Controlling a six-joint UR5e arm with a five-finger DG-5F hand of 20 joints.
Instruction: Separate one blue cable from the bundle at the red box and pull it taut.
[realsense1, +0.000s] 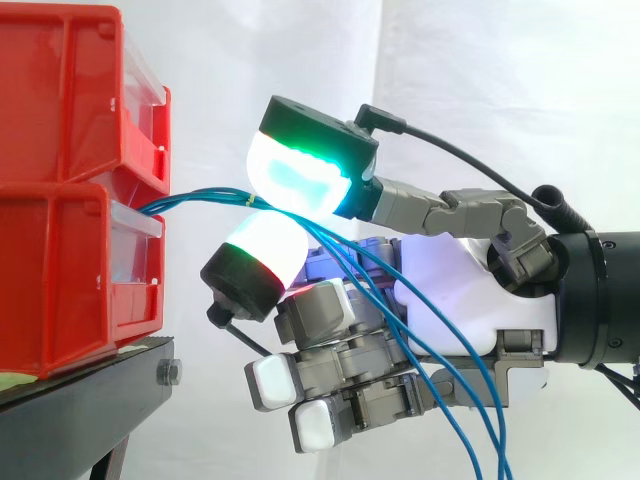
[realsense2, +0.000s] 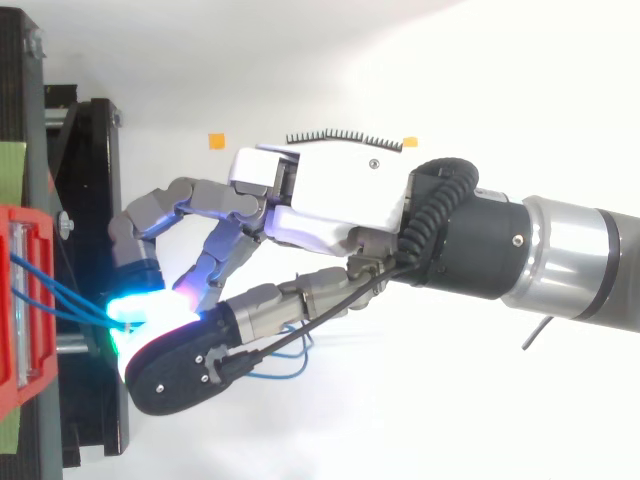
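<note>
Nearest in side view: thin blue cables (realsense1: 195, 196), several strands, hanging loose across the front of the white palm and off the bottom edge. Behind them, grey-and-white robot hand (realsense1: 450, 300), in from the right, clamped on the cables. Pinch made by two big glowing tips just beside the bins: green-cyan pad (realsense1: 300, 175) above, white-red pad (realsense1: 265, 245) below. Other fingers curled under, white tips, holding nothing. Number of strands inside the pinch: can't tell. Left of the pinch, strands slightly bowed, not straight, running into the gap between two stacked red plastic bins (realsense1: 60, 290). Bins on black metal stand (realsense1: 80, 400). Same pinch in top view, cyan glow close to the red bin edge. Farthest back: white curtain (realsense1: 500, 80).
</note>
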